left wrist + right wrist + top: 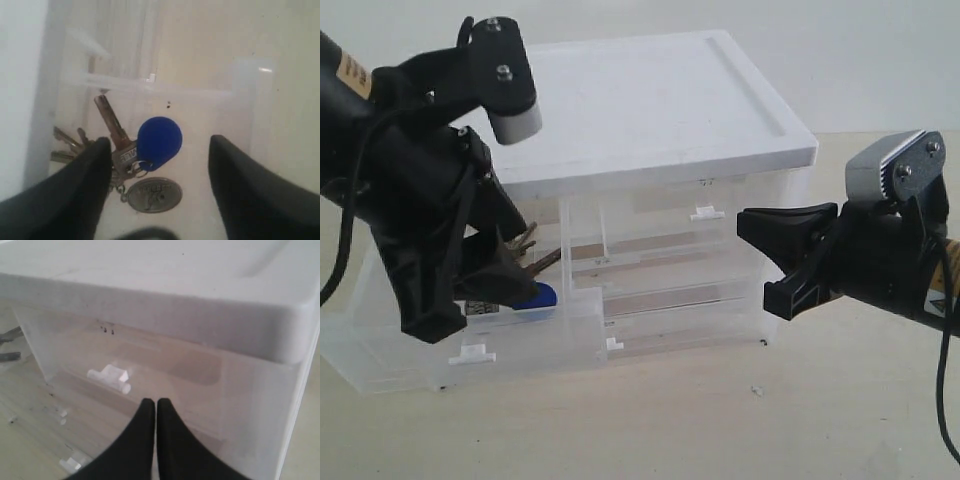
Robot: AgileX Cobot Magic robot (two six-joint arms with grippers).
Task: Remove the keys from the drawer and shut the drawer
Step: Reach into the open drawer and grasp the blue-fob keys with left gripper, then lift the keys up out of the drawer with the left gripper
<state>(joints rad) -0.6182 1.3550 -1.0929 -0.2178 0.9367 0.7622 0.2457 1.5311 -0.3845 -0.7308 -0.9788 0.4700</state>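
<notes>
- Keys [125, 155] in the open drawer [420, 365] look light, hard, loose; best pinched at the blue fob [159, 140].
- Left gripper [160, 142] gapes around them, empty; right gripper [156, 405] closed, empty.

Translucent plastic storage cabinet [760, 190] with white top [650, 100] on a beige tabletop [720, 420].

Keys [107, 114]: bare metal, silver and darker, dull sheen.
Fob [159, 139]: blue plastic, smooth, slightly glossy.
Tag [154, 195]: grey metal, embossed, matt.
Drawer [360, 350]: translucent plastic, smooth, cloudy.
Handle [477, 354]: opaque white plastic.
Cabinet top [650, 100]: white plastic, matt.
Table [740, 420]: cream, smooth, matt.
</notes>
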